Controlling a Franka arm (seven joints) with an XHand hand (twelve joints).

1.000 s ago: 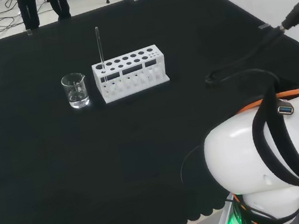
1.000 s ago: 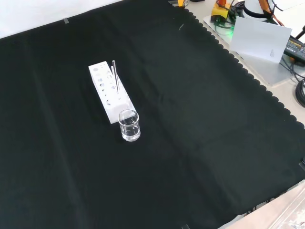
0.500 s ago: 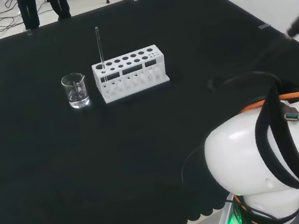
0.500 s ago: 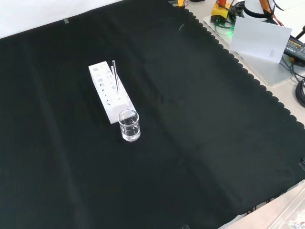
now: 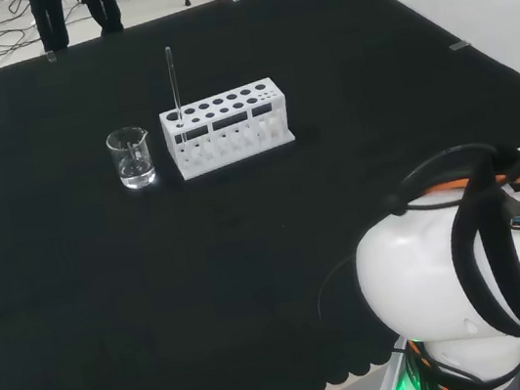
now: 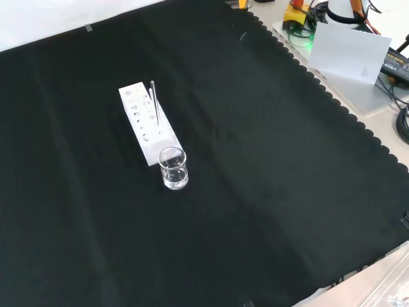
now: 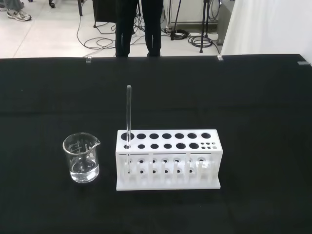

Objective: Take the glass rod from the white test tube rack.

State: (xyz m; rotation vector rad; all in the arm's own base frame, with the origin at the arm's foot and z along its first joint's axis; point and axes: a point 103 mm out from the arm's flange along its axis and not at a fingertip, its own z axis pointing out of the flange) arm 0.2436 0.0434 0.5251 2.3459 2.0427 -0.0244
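The task looks barely begun: the glass rod [image 7: 128,114] stands upright in an end hole of the white test tube rack [image 7: 168,159], the end nearest the small glass beaker [image 7: 82,158], and nothing touches it. The whole pickup is left: reaching the rod, closing on its free upper length, and lifting it straight up out of the hole. Whether the hand is spread or curled cannot be told. In the head view the rack [image 5: 227,127] sits toward the far middle of the table [image 5: 110,308] with the beaker [image 5: 131,157] just beside its left end, apart from it. In the front view the rod [image 6: 153,102] rises well above the rack [image 6: 147,122], and bare black cloth lies open on every side, so an approach from above or from the side away from the beaker [image 6: 173,168] seems unobstructed; the beaker is the one thing to avoid.
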